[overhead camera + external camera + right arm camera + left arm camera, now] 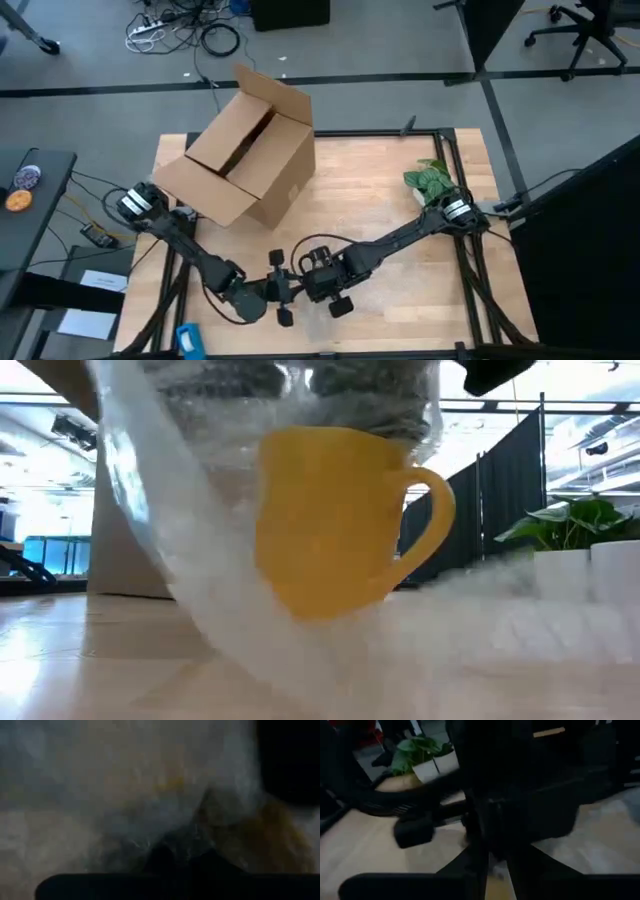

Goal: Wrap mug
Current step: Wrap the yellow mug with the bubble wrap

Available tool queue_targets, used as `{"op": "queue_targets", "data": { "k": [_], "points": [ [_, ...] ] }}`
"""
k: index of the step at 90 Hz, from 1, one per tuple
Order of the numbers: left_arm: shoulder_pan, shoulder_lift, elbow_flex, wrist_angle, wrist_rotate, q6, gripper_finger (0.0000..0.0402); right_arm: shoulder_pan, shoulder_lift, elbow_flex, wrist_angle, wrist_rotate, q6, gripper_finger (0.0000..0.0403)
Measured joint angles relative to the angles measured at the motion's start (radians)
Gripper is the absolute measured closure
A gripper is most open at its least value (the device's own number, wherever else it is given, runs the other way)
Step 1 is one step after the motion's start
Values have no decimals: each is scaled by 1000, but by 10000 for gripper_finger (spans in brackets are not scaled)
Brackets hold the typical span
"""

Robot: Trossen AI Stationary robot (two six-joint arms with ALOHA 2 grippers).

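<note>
The yellow-orange mug (pixel 335 520) hangs just above the wooden table (pixel 80 660) in the low view, upright, its loop handle pointing toward the potted plant (pixel 570 525). A crinkly clear plastic sheet (pixel 190 560) is draped over its top and falls past the side away from the handle, trailing down to the tabletop and spreading out there in a cloudy layer. The front of the mug and its handle are bare of wrap. In the right wrist view the sheet fills nearly the whole picture as a grey-white blur, with a yellow-brown patch of the mug (pixel 285 835) showing through it.

From above, the mug itself is hidden beneath the two arms, which meet at the near middle of the table. The right gripper (pixel 325 285) sits over that spot, reaching in from the plant's side; whether its fingers are spread or closed cannot be told. The left gripper (pixel 280 290) lies just beside it, coming in from the other side, and its fingers cannot be judged either.

Farther back on the table stands an open cardboard box (pixel 245 160), tipped with its flaps up, well apart from the grippers. The potted plant stands near the right arm's base.
</note>
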Motion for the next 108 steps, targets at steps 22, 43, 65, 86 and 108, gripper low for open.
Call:
{"op": "queue_targets", "data": {
  "k": [22, 43, 65, 86, 108],
  "points": [
    [59, 75, 0, 50, 118, -19, 353, 4, -14, 40, -70, 19, -3, 361],
    [85, 82, 0, 55, 131, -27, 353, 15, -24, 163, -267, 87, 8, 309],
    [90, 83, 0, 54, 132, -28, 353, 52, -29, 363, -429, 121, 27, 284],
    [90, 84, -1, 53, 132, -32, 353, 134, -29, 397, -495, -1, 142, 286],
    [90, 86, -2, 69, 131, -27, 353, 136, -22, 256, -466, 139, 191, 293]
  ]
}}
